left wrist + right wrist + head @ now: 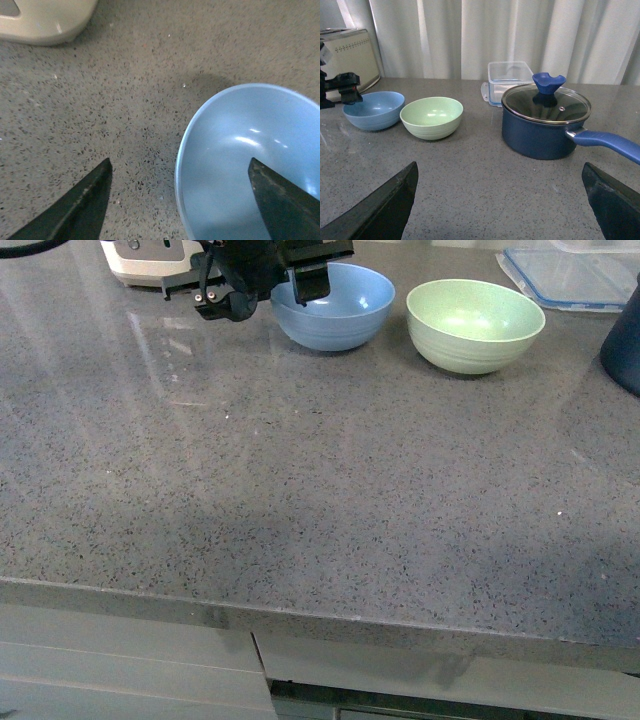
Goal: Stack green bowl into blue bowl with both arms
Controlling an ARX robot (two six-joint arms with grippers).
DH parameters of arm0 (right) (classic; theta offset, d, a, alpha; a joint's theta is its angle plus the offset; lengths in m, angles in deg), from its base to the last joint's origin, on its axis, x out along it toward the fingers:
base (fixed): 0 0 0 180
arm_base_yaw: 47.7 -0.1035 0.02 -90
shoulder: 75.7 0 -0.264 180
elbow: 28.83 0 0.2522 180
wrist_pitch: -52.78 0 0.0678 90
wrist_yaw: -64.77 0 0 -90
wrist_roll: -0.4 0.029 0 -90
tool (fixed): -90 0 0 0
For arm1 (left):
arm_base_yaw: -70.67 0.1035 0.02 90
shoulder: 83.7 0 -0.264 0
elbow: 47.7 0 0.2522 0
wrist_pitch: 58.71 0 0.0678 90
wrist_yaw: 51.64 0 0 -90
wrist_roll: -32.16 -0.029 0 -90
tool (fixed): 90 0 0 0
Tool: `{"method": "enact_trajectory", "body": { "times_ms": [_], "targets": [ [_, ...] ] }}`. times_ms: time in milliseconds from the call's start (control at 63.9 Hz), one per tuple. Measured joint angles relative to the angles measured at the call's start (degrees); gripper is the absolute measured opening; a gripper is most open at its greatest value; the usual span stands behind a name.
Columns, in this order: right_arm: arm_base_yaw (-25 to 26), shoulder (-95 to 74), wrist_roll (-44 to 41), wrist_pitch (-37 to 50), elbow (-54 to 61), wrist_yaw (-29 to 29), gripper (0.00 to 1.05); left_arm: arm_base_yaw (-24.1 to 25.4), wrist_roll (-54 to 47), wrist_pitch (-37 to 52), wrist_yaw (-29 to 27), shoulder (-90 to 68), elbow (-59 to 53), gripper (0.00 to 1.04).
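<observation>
**A:** While the left hand (270, 295) hangs over the far end of the surface (300, 500), where does the blue bowl (340, 320) lie to it?

**B:** Right beneath it. In the front view the hand sits at the bowl's 10 o'clock edge and straddles the rim, with one finger dipped inside the bowl and the other outside.

**A:** Gripping it?

**B:** No. The left wrist view shows the jaws spread wide. The rim runs between them with a gap on either side, so nothing is pinched.

**A:** And the green bowl (475, 325)?

**B:** It stands upright at 3 o'clock of the blue bowl, just beside it, with a narrow strip of surface between the two. It lies on the side away from the left hand.

**A:** The right hand (500, 167)?

**B:** It's out of the front view. Its own camera shows the fingers parted around bare air, well apart from both bowls.

**A:** What else stands around?

**B:** A cream appliance (150, 260) is at 9 o'clock of the blue bowl, near the left hand. A clear container (570, 275) is at 1 o'clock of the green bowl. A dark blue pot (625, 340) is at its 3 o'clock.
</observation>
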Motion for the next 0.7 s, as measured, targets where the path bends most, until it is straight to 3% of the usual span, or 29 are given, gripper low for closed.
{"method": "enact_trajectory", "body": {
  "times_ms": [125,266,501,705],
  "targets": [
    [0.0,0.0,0.0,0.0,0.0,0.0,0.95,0.4,-0.2,2.1,-0.5,5.3,-4.8,1.00],
    [0.0,0.0,0.0,0.0,0.0,0.0,0.95,0.9,0.1,4.5,-0.9,11.7,-12.3,0.98],
    [0.0,0.0,0.0,0.0,0.0,0.0,0.95,0.4,-3.2,10.9,-4.7,29.2,-34.7,0.98],
    [0.0,0.0,0.0,0.0,0.0,0.0,0.95,-1.3,-0.9,7.5,-8.1,44.3,-51.7,0.98]
  ]
}}
